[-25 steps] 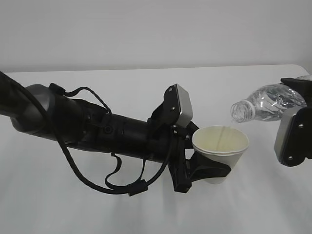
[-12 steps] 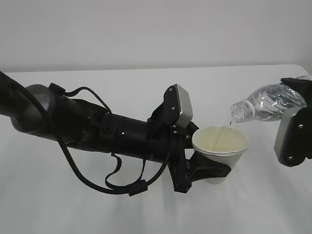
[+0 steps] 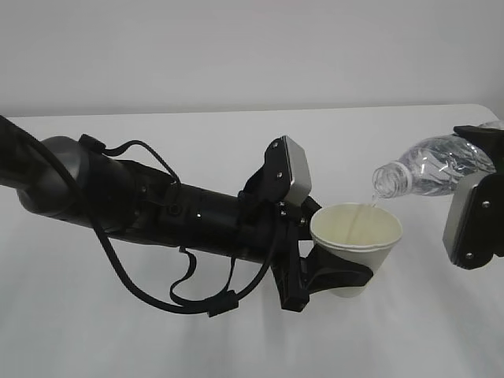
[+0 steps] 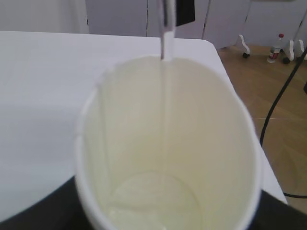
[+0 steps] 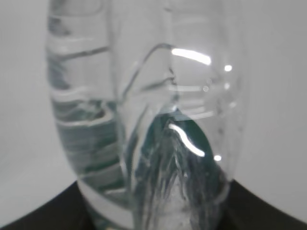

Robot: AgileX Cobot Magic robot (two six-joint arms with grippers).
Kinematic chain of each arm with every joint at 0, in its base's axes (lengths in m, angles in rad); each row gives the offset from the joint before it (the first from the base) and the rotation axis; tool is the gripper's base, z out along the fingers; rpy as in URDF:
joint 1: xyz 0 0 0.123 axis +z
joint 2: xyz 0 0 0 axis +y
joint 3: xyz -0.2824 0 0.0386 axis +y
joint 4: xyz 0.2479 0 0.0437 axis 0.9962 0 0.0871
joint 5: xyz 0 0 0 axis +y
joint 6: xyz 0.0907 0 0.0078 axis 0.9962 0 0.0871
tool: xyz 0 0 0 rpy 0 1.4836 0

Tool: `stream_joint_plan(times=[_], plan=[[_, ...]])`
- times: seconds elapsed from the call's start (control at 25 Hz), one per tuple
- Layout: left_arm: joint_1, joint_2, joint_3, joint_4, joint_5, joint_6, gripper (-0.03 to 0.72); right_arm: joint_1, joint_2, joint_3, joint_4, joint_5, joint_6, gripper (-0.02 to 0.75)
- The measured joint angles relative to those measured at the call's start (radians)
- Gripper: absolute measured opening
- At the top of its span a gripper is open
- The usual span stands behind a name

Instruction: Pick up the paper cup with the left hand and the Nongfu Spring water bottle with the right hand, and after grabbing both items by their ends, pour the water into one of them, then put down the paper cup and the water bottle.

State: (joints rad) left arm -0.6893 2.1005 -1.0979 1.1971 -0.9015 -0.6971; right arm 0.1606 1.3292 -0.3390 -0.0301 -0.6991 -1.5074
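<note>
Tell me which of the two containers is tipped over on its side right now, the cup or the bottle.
The water bottle, held nearly horizontal with its open neck over the paper cup. The cup stays upright, catching a thin stream of water.

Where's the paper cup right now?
In the exterior view the paper cup sits right of centre, held upright above the table in the left claw, just below the tilted water bottle mouth.

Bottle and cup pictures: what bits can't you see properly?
- Water bottle: in the exterior view its back end is hidden by the right gripper and cut by the edge.
- Bottle up close: the right wrist view is too blurred to show it sharply.
- Paper cup: its lower wall is hidden by the left gripper.
- Cup's bottom: cut off in the left wrist view, so how much water there is stays unclear.
</note>
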Motion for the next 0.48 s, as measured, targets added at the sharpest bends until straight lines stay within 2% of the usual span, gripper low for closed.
stream_joint_plan(times=[0.48], plan=[[0.0, 0.0, 0.0, 0.0, 0.0, 0.0, 0.429, 0.0, 0.0, 0.0, 0.0, -0.002, -0.002, 0.35]])
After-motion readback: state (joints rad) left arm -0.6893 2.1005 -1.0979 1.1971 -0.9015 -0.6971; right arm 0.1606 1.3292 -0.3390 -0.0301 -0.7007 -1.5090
